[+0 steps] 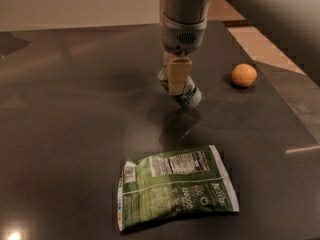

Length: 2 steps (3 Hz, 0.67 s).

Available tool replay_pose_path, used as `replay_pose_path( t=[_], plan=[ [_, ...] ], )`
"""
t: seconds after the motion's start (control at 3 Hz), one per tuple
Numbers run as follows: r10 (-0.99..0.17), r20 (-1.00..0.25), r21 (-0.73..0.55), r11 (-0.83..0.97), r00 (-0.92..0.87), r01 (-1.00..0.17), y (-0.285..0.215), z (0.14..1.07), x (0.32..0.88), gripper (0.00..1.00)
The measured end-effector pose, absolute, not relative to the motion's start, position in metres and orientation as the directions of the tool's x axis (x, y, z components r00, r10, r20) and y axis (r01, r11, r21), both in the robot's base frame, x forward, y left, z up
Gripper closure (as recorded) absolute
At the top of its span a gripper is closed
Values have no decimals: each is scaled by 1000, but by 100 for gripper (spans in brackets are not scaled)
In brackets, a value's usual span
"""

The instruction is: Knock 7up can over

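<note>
The 7up can (190, 95), green and white, is held tilted steeply just above the dark table (75, 114), with its lower end pointing to the front right. Its upper end shows to the left of my gripper's finger. The gripper hangs straight down from the grey arm (182, 19) at the middle back and is in contact with the can's upper part.
A flat green snack bag (175, 188) lies in front of the can, near the table's front. An orange (244, 75) sits to the right of the can, close to the table's right edge (295, 119).
</note>
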<state>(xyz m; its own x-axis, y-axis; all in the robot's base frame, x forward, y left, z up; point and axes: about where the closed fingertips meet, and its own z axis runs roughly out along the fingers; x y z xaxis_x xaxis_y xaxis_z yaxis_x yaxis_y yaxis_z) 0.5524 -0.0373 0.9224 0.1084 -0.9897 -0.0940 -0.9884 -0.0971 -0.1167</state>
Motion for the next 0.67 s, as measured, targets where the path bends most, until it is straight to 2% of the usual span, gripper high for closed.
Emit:
replay_pose_path(
  t=[0.67],
  plan=[
    [-975, 79, -94, -215, 208, -972, -36, 897, 543, 36]
  ],
)
